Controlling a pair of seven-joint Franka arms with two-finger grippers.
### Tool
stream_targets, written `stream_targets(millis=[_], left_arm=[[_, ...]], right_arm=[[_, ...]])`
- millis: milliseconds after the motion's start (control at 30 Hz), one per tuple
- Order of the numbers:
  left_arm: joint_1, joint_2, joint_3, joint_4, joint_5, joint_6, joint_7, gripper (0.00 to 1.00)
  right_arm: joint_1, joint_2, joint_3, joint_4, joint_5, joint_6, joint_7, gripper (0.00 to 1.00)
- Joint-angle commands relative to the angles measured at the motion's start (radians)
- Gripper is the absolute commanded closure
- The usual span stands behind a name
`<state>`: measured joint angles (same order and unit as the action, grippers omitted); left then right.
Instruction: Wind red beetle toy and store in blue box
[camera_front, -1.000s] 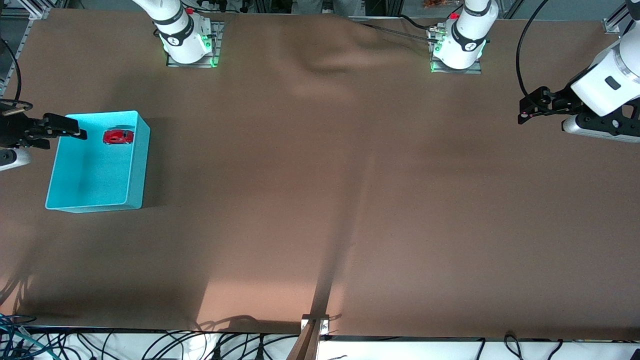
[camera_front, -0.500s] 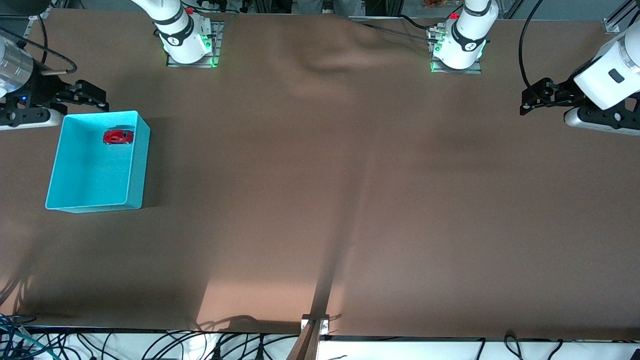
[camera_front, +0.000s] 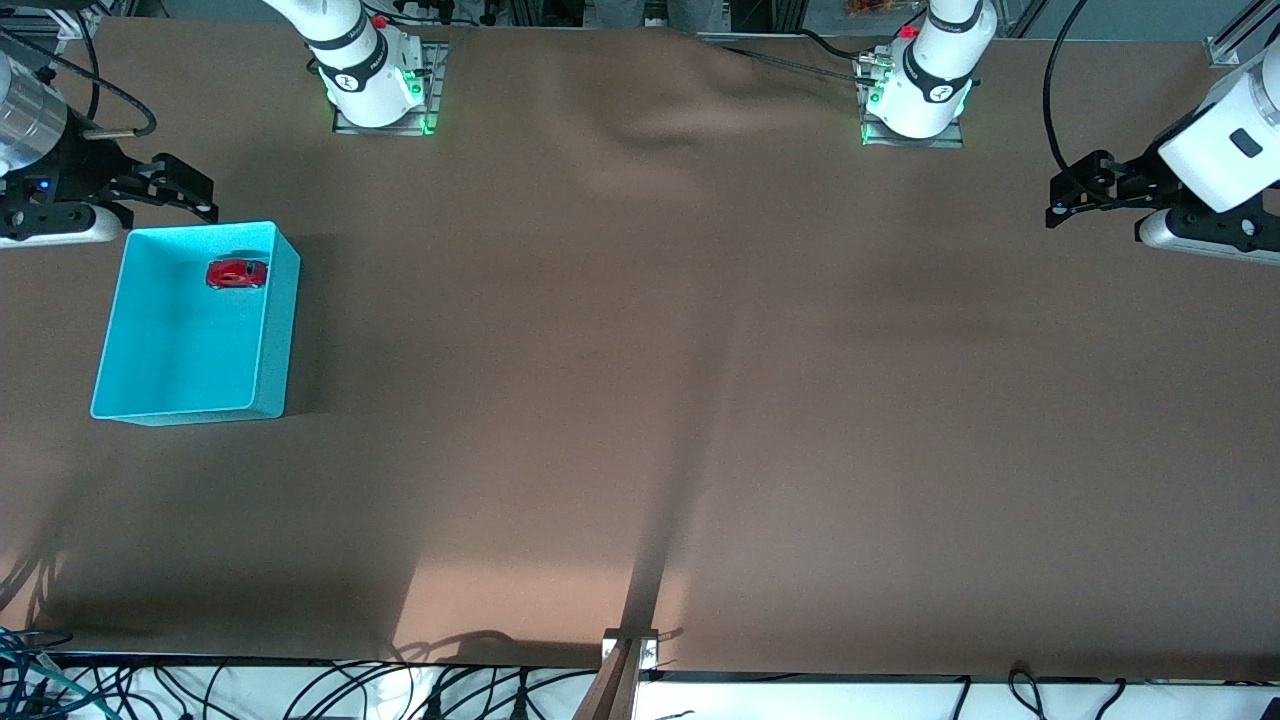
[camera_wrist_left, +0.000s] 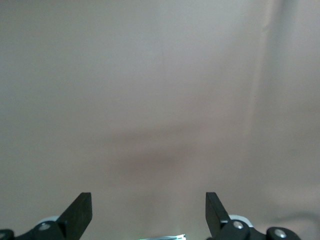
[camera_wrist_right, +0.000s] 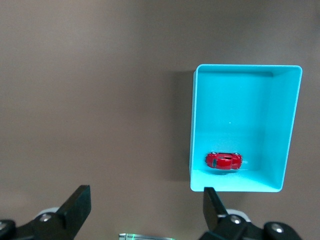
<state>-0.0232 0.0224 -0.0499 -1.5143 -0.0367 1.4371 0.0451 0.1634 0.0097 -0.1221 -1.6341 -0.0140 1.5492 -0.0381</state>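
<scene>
With the tiny glossy red beetle toy (camera_front: 237, 273) lying inside the light blue rectangular plastic box (camera_front: 272, 345), you should park the empty, spread-fingered right gripper (camera_front: 188, 190) and left gripper (camera_front: 1066, 194) over bare brown bench (camera_front: 640, 400).

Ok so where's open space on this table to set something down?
Nearly all the brown table is bare between the arms' ends. The light blue plastic box at the right arm's end holds only the tiny red beetle toy, close to its wall farthest from the front camera.

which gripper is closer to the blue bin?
The right gripper, open, by the turquoise plastic bin's rim nearest the bases; the left gripper waits at the table's left-arm end.
</scene>
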Motion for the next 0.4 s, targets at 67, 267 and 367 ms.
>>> stream_targets(millis=[67,267,367], left_arm=[[0.006,0.014,-0.005,0.032,0.02,-0.017,0.012,0.0],[0.005,0.016,-0.005,0.032,0.02,-0.014,0.01,0.0],[0.003,0.02,-0.005,0.032,0.02,-0.012,0.01,0.0]], right_arm=[[-0.004,0.029,0.002,0.054,-0.015,-0.04,0.014,0.0],[-0.004,0.029,0.002,0.054,-0.015,-0.041,0.012,0.0],[-0.004,0.029,0.002,0.054,-0.015,-0.041,0.012,0.0]])
